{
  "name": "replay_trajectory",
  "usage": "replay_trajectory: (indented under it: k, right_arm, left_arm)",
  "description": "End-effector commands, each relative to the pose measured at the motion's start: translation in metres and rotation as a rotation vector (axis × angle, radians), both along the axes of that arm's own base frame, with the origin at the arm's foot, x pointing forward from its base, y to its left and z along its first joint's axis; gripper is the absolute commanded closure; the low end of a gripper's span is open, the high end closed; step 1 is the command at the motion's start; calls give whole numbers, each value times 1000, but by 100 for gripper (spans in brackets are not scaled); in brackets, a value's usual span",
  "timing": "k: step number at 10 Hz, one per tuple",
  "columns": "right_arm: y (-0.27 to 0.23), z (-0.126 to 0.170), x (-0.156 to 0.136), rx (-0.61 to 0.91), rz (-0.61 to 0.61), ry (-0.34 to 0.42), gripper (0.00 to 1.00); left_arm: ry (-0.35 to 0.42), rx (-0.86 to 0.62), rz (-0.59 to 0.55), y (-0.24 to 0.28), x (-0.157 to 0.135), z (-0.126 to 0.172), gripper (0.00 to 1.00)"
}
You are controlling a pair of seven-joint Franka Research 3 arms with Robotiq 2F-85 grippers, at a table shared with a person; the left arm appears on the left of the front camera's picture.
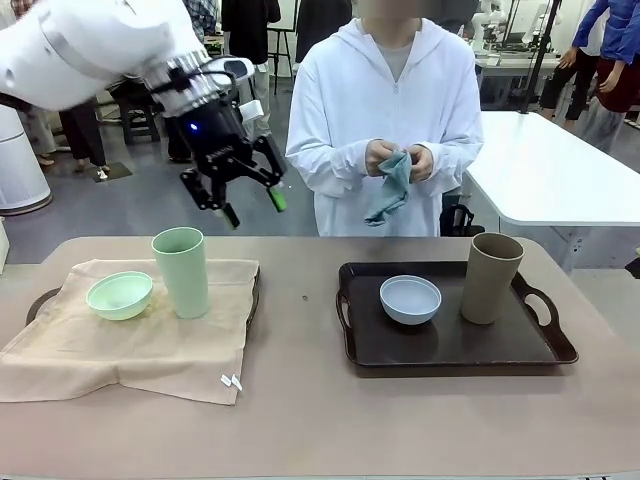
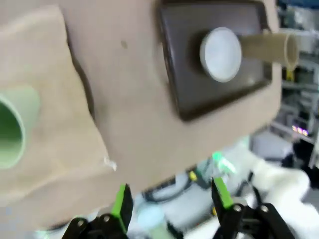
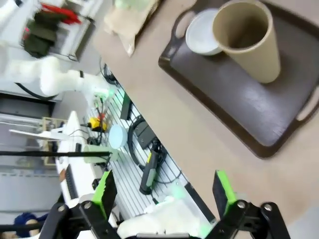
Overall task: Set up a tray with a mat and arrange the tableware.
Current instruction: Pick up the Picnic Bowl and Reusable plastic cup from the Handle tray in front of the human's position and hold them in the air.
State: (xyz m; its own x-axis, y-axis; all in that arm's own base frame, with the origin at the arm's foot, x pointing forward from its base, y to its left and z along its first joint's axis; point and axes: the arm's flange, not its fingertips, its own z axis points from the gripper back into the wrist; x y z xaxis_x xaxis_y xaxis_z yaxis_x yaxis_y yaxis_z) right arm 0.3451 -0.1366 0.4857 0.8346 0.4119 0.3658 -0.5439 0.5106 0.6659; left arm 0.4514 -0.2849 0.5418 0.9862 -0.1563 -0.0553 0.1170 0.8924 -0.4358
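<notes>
At upper left of the front frame, left gripper (image 1: 254, 207) hangs wide and empty above pale green cup (image 1: 180, 272), which stands upright on mat (image 1: 130, 350) beside pale green bowl (image 1: 120, 295). Cup judged light, rigid, tippy; clamp its wall just below rim.

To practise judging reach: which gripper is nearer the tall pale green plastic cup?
Left. The left gripper hangs open above the tall pale green plastic cup; the right gripper is past the table's near edge, by the dark tray.

Grey floor (image 1: 120, 210); white table (image 1: 560, 170) at rt rear; ppl (image 1: 612, 45) standing further back, bright rm.
</notes>
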Motion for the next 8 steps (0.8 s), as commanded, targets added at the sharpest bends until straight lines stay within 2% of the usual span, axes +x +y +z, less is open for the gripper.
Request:
replay_trajectory:
  k: [1,2,3,7,8]
  right_arm:
    - [-2,4,-5,-35,9,1,0]
    - [-2,4,-5,-35,9,1,0]
    - [-2,4,-5,-35,9,1,0]
    - [-3,2,-3,-20,1,-1,0]
    - [-1,0,17,-4,139,-150,0]
  left_arm:
    - [-153,86,47,-11,-12,-24,16]
    - [-137,68,5,-12,-19,-29,16]
    - [-95,17,13,-9,1,-10,16]
    - [-95,17,13,-9,1,-10,16]
    - [-115,30,11,-8,1,-14,16]
